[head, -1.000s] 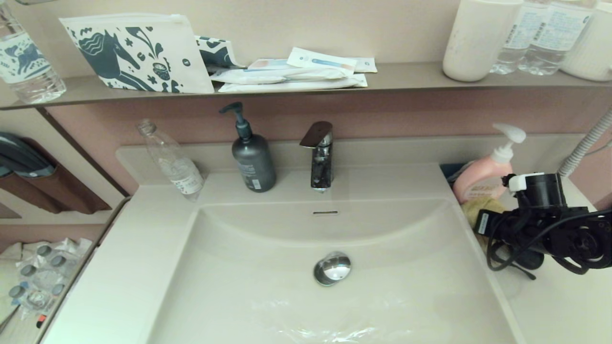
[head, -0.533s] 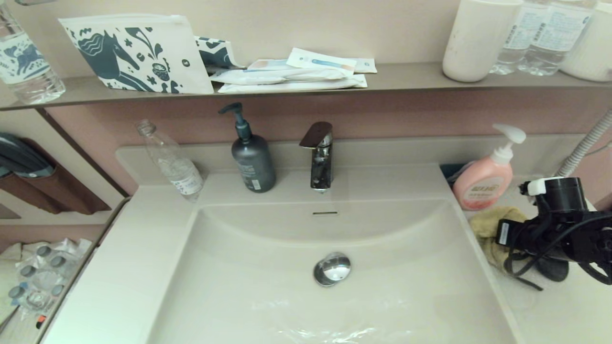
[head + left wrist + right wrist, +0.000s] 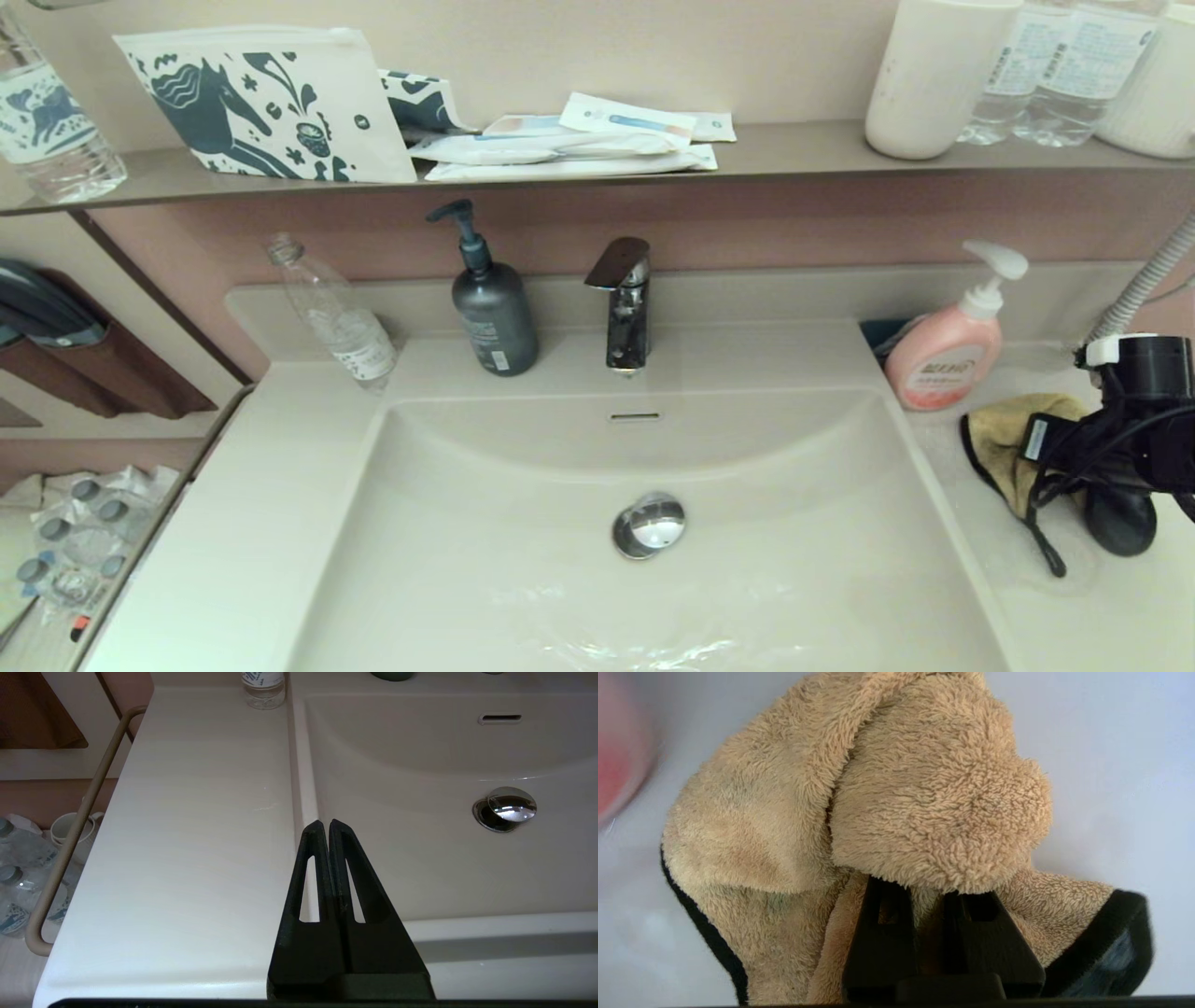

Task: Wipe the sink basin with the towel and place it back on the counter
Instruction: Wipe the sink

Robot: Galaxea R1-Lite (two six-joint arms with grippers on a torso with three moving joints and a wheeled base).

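The mustard-yellow towel (image 3: pixel 1001 446) with black trim lies bunched on the counter (image 3: pixel 1102 607) right of the sink basin (image 3: pixel 523 569). My right gripper (image 3: pixel 1046 462) sits low over it, shut on the towel. In the right wrist view a fold of the towel (image 3: pixel 924 788) covers the fingertips of the right gripper (image 3: pixel 924 891), with pile pinched between the fingers. The basin holds no cloth, and its chrome drain plug (image 3: pixel 649 525) and overflow slot (image 3: pixel 635 416) show. My left gripper (image 3: pixel 325 823) is shut and empty, parked above the basin's left rim, outside the head view.
A pink pump bottle (image 3: pixel 943 359) stands just behind the towel, and a ribbed hose (image 3: pixel 1134 289) runs down at far right. The faucet (image 3: pixel 624 303), a grey pump bottle (image 3: pixel 493 313) and a clear plastic bottle (image 3: pixel 336 317) line the back edge under a laden shelf (image 3: pixel 794 149).
My right arm has carried the towel rightward, away from the basin's right rim and further onto the counter. More of the towel now shows spread on the counter. The left arm has not moved.
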